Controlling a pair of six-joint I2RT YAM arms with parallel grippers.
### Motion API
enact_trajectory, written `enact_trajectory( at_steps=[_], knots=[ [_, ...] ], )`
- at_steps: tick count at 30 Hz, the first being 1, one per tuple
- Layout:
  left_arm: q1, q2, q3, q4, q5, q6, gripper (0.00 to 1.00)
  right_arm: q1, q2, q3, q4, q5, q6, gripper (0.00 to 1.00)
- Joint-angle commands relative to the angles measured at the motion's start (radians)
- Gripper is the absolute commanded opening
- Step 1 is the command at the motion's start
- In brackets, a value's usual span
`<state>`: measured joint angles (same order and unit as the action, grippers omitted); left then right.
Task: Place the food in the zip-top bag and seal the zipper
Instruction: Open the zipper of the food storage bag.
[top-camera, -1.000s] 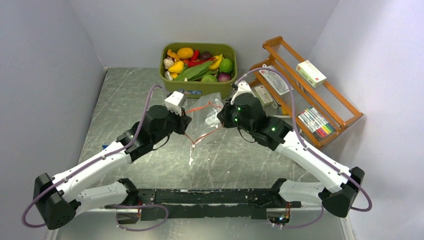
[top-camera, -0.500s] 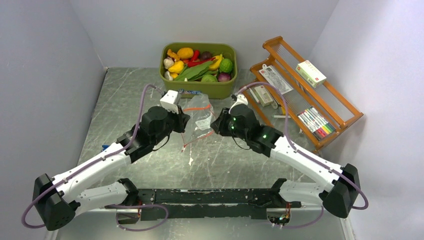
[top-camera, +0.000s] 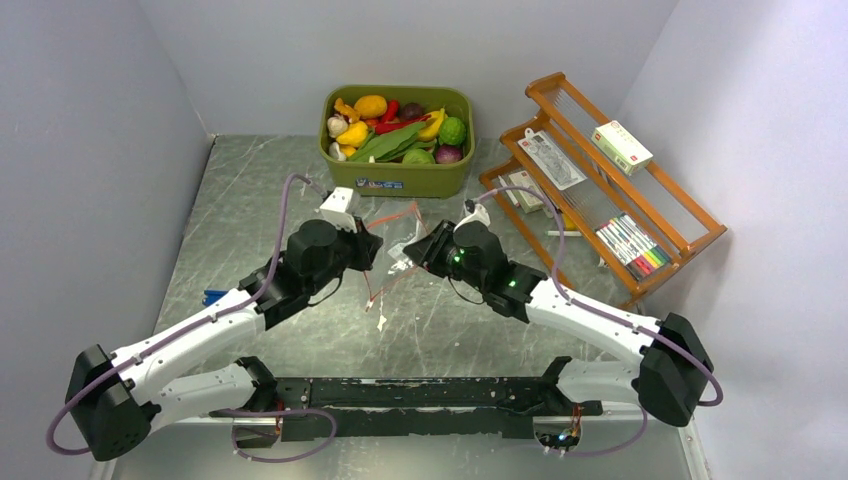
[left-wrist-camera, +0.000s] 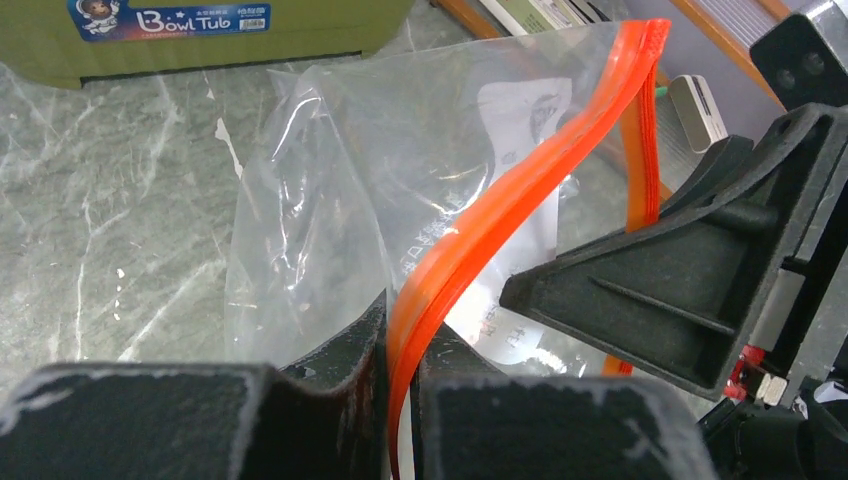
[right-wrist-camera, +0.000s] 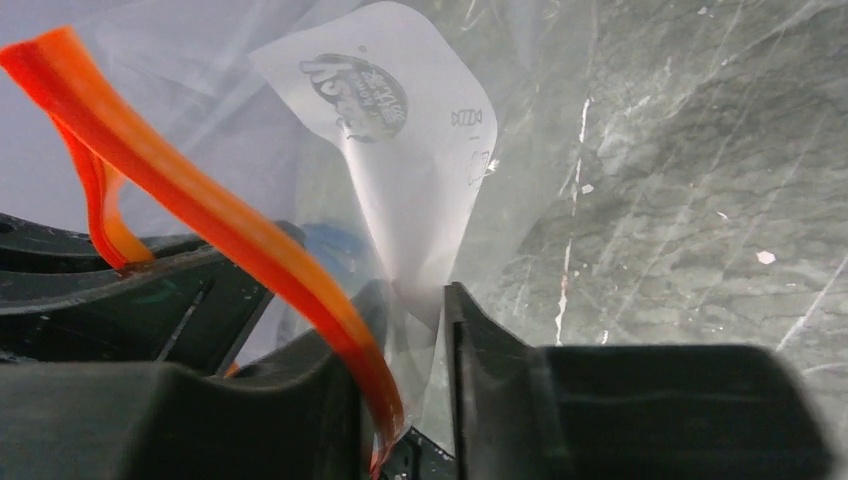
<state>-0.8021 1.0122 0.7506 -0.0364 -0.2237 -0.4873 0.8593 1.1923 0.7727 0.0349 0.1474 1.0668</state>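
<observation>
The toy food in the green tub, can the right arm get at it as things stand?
Probably yes. The right pincer stands open around the zip-top bag rather than clamping it, the left pincer pinches the zipper, and the toy food sits uncovered in the green tub just beyond.

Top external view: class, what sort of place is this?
Probably a robot training booth: plain walls enclose a table, two arms bolted at its edge, a green tub of toy food.

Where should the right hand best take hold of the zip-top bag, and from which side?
Pinch the orange zipper strip, not the slack clear film, coming from the right, opposite the left hand clamping it. The strip arches up free, a thin ridge that suits a pinch.
</observation>
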Motion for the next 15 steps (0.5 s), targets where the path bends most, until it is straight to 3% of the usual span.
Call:
enact_trajectory(
  at_steps=[1,7,15],
  knots=[
    [0.003,0.001,-0.005,0.054,-0.006,-0.022,0.07,0.029,0.0,-0.01,0.037,0.083,0.08,0.2],
    [0.004,-0.016,-0.005,0.009,-0.069,-0.032,0.07,0.037,-0.056,0.01,-0.077,0.158,-0.014,0.0],
    [0.005,-0.037,0.01,-0.07,-0.133,-0.028,0.07,0.038,-0.085,0.085,-0.315,0.255,-0.202,0.0]
  ],
)
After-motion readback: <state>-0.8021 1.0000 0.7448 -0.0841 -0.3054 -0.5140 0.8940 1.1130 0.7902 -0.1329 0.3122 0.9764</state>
